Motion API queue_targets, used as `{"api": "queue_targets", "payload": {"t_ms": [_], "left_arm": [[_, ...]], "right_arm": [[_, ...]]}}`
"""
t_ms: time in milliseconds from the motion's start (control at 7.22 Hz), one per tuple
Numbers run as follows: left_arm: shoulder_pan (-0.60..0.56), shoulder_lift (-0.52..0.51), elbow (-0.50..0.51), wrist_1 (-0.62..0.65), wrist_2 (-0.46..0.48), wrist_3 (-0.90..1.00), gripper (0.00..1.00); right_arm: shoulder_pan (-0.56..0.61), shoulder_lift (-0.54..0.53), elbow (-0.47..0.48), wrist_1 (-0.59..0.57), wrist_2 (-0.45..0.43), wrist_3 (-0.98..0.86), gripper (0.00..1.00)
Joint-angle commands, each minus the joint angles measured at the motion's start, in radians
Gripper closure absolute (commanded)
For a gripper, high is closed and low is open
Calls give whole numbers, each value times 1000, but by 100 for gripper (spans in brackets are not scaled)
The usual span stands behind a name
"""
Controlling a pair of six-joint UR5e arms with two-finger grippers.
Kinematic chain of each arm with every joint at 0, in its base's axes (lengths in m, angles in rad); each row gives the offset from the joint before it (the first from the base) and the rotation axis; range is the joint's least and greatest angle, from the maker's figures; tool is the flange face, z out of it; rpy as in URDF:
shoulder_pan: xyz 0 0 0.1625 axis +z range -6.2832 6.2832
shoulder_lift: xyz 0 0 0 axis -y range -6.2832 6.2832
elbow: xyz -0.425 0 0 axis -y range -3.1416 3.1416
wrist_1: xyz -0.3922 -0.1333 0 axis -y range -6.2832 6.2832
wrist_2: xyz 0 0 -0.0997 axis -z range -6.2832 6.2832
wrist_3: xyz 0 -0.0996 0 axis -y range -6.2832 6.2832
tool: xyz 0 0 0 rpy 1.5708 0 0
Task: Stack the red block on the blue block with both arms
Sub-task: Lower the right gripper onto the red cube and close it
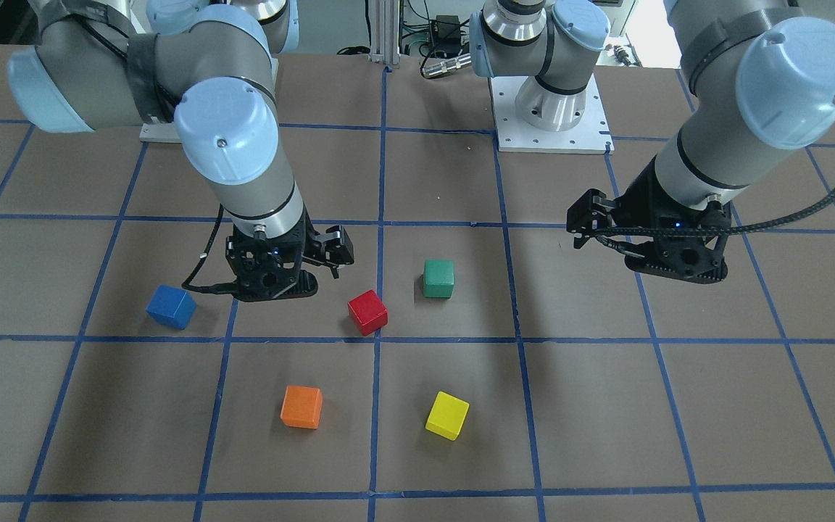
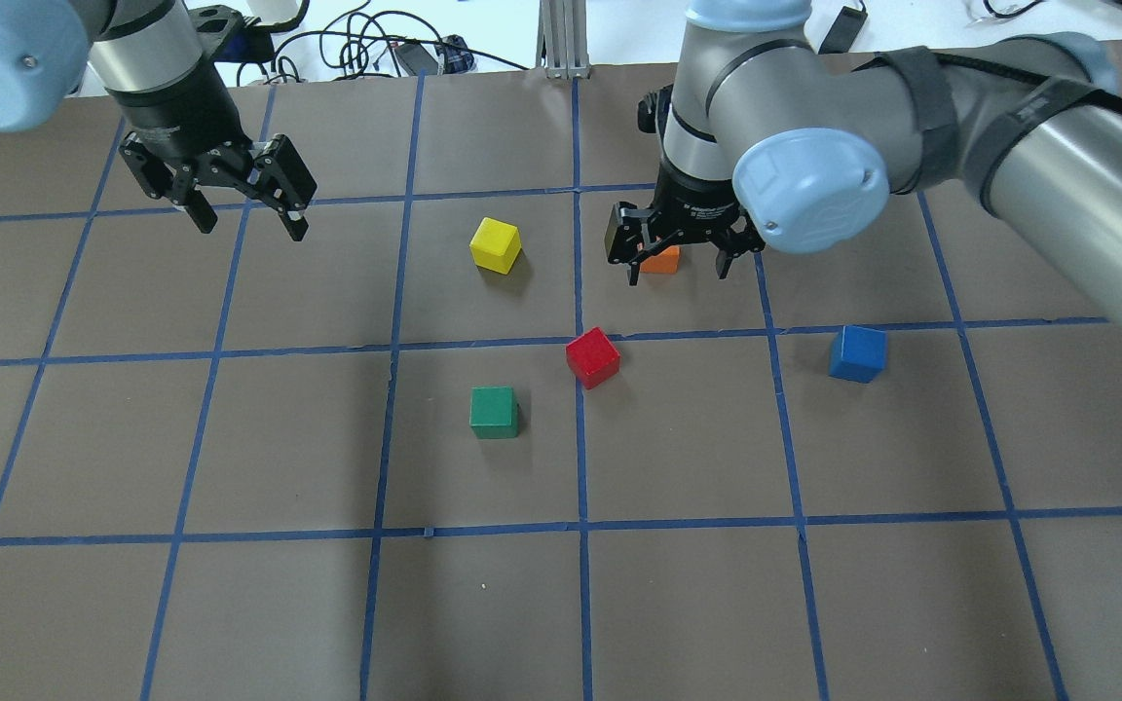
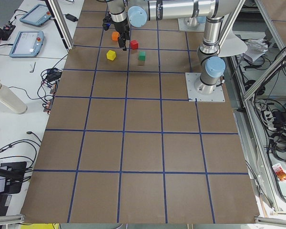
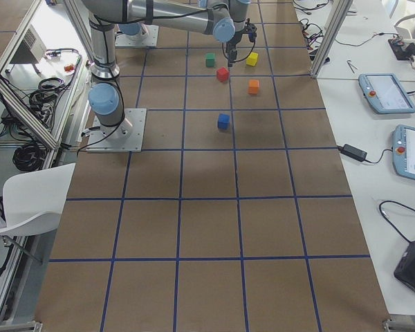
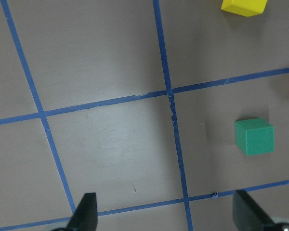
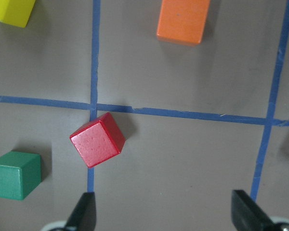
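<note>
So, the right hand (image 6: 164, 199) is the near one: spread open, nothing in it, hanging over the bench (image 2: 483, 604). From it, the red block (image 6: 97, 139) rests on the bench just ahead of one fingertip (image 6: 86, 211), off toward the left-arm side, not centred in the gap. Its faces sit yawed against the finger line, so I'd judge a sideways shift plus a wrist twist before descent. On the hand's opposite side lies the blue block (image 2: 857, 352), apart from red, also on the bench. The left hand (image 2: 251, 230) is open and empty too, well apart from red, with the green block (image 2: 494, 412) nearer it.
</note>
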Motion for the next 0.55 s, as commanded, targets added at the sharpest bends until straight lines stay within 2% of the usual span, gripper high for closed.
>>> {"api": "queue_targets", "payload": {"t_ms": [0,277,416], "left_arm": [[15,4,-1,3,-15,4,0],[15,4,-1,4,-15,-2,0],[15,2,-3,6,-14,-8,0]], "right_arm": [[39,62,1,-67,2,-50,0],[70,119,16,-171,2,-48,0],[79,139,22,-187,7,-50,0]]}}
